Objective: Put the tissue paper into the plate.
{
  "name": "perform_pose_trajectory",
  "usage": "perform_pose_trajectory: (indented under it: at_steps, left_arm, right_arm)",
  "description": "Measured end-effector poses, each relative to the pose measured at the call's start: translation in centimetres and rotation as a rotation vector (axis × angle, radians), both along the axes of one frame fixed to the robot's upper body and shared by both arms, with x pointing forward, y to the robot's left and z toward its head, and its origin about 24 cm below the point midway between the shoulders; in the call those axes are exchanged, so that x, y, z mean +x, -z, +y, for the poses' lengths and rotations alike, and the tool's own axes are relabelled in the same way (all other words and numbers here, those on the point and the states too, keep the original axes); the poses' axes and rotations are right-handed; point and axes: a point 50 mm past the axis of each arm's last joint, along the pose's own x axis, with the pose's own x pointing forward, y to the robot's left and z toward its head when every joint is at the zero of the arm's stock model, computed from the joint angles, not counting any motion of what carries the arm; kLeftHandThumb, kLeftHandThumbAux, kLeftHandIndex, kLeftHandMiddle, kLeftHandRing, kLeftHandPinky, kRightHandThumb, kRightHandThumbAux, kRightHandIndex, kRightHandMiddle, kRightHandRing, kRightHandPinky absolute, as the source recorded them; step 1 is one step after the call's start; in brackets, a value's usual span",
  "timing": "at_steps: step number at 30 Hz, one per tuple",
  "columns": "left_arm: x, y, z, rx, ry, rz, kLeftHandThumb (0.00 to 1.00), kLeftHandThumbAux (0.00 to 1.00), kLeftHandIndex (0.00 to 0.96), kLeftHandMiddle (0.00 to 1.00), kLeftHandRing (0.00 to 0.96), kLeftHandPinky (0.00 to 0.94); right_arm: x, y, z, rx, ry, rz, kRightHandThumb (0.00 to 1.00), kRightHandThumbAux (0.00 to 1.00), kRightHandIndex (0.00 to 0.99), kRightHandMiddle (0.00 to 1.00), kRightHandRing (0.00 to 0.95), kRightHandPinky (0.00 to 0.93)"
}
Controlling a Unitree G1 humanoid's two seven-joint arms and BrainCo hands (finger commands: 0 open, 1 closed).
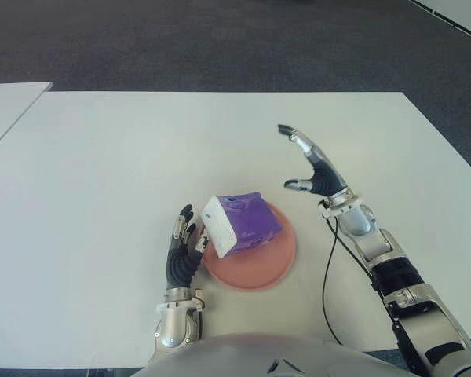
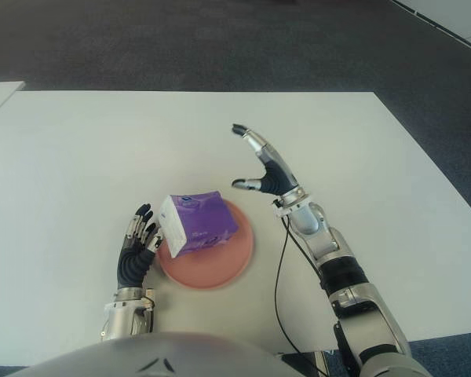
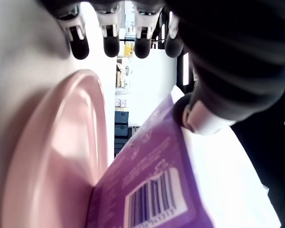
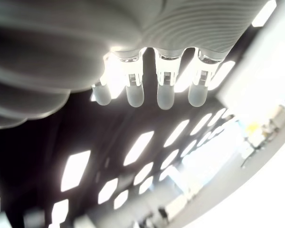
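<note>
A purple and white tissue pack (image 1: 240,223) lies tilted in the pink plate (image 1: 263,267), its white end jutting over the plate's left rim. My left hand (image 1: 184,243) stands just left of the plate, fingers straight and spread, thumb close to the pack's end (image 3: 199,118); whether it touches is unclear. The left wrist view shows the plate's rim (image 3: 80,142) and the pack's barcode side (image 3: 156,190) close up. My right hand (image 1: 310,161) is raised above the table behind and right of the plate, fingers extended, holding nothing.
The white table (image 1: 125,157) spreads around the plate. A second white table (image 1: 4,106) shows at the far left. Dark carpet (image 1: 220,39) lies beyond the far edge. A black cable (image 1: 327,275) hangs along my right forearm.
</note>
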Motion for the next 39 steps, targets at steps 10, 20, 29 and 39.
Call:
perform_pose_trajectory:
  at_steps: [10, 20, 29, 39]
  left_arm:
    - [0.3, 0.4, 0.8, -0.046, -0.025, 0.019, 0.102, 0.653, 0.046, 0.034, 0.028, 0.043]
    - [0.1, -0.1, 2.2, -0.052, -0.091, 0.057, 0.071, 0.689, 0.054, 0.06, 0.047, 0.066]
    - [-0.9, -0.4, 3.1, -0.045, -0.137, 0.081, 0.093, 0.731, 0.064, 0.073, 0.06, 0.077]
    - [-1.7, -1.0, 3.5, -0.05, -0.124, 0.108, 0.144, 0.729, 0.057, 0.062, 0.056, 0.072]
  right_arm:
    - [-0.7, 2.6, -4.9, 0.38, 0.172, 0.28, 0.0, 0.298, 0.031, 0.053, 0.009, 0.004]
    - [-3.4, 5.5, -4.9, 0.457, 0.204, 0.401, 0.0, 0.317, 0.031, 0.064, 0.016, 0.0]
    - [-4.4, 5.6, -4.1, 0.465, 0.202, 0.398, 0.0, 0.325, 0.02, 0.064, 0.025, 0.011]
    - [-5.3, 6.5, -2.5, 0.478, 0.196, 0.424, 0.0, 0.341, 0.015, 0.066, 0.033, 0.013]
